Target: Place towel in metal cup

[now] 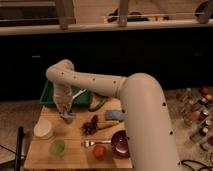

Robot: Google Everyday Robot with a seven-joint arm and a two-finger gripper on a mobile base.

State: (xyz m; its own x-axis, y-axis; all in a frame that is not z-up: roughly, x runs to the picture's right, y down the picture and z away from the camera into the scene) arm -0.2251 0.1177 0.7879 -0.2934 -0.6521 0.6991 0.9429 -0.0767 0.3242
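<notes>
1. My arm (145, 115): the largest item. It comes in from the right corner of the near edge and reaches across to the left part of the far edge.
2. Tabletop (75, 157): wooden, carrying everything below.
3. Green tray (47, 97): at the far left corner, with a pale strip lying in it.
4. Dark red bowl (120, 144): by the near right corner.
5. White tub (43, 129): at the left edge, about midway along it.
6. Green cup (57, 147): near left corner, just in front of the tub.
7. Blue-grey pad (114, 115): towards the right edge, lying flat.
8. Dark cluster (90, 125): mid-tabletop, perhaps grapes.
9. Red fruit (100, 150): near edge, just beside the bowl.
10. Fork (90, 143): near edge, left of the bowl.
11. End effector (66, 116): pointing down, just in front of the tray. It is apart and still opening.
12. Metal cup (68, 119): so I judge the small grey thing directly under the end effector.
13. Towel: not made out for certain. It is likely at the end effector, hidden by it.

Step in hand, as I judge it: delivery at the cup. The next move calls for finishing the release and drawing away without tipping the cup.
</notes>
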